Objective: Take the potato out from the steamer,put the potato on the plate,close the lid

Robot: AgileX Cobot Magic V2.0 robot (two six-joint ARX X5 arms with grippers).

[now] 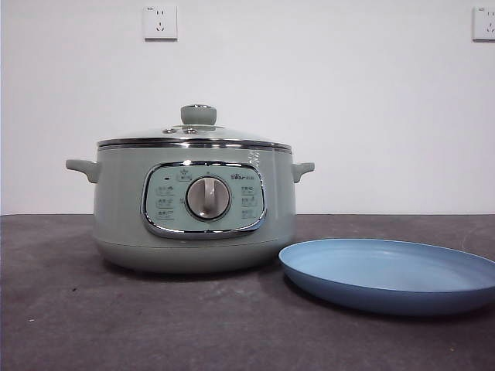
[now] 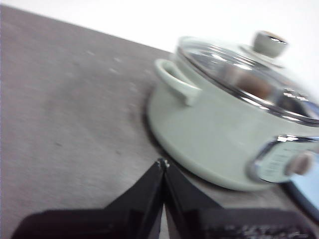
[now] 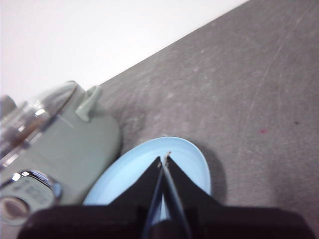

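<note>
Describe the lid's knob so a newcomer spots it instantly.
Find the big sage-green steamer on the dark table, left of the blue plate. Its glass lid is closed on top; the knob rises from the lid's centre. It is pale green, unlike the silver dial on the front panel.

The steamer (image 1: 193, 207) stood left of centre in the frame on the dark grey table (image 1: 93, 317), its dial (image 1: 208, 198) facing the camera. The lid (image 1: 193, 137) sat closed on it, knob (image 1: 199, 114) upright. The plate (image 1: 390, 274) lay at lower right, bare, its near-left rim just beside the pot's base. Two wall sockets (image 1: 160, 22) showed in the upper corners.
</note>
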